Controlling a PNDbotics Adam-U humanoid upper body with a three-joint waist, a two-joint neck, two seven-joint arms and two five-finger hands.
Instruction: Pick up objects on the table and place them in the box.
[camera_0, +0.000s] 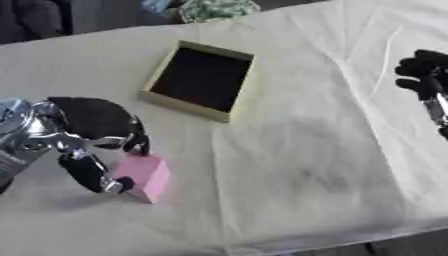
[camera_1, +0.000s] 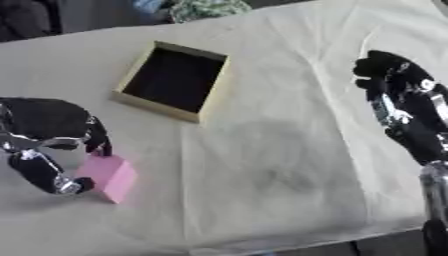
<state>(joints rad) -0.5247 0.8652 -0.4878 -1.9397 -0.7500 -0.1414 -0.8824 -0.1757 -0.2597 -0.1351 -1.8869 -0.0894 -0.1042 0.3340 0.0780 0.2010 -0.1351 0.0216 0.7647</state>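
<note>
Pink block (camera_0: 145, 175) sits near the desk's (camera_0: 306, 150) left front edge, gripped by the left robot hand (camera_0: 92, 135), whose curled fingers and thumb close around its left side from above. Further back, toward the middle, lies the shallow cardboard box (camera_0: 153, 82) with a dark inside. At the right edge, the right robot hand (camera_1: 394, 90) rests with fingers relaxed and holds nothing.

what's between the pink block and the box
Only bare cream cloth lies between the pink block and the box, shown best in the left eye view.
</note>
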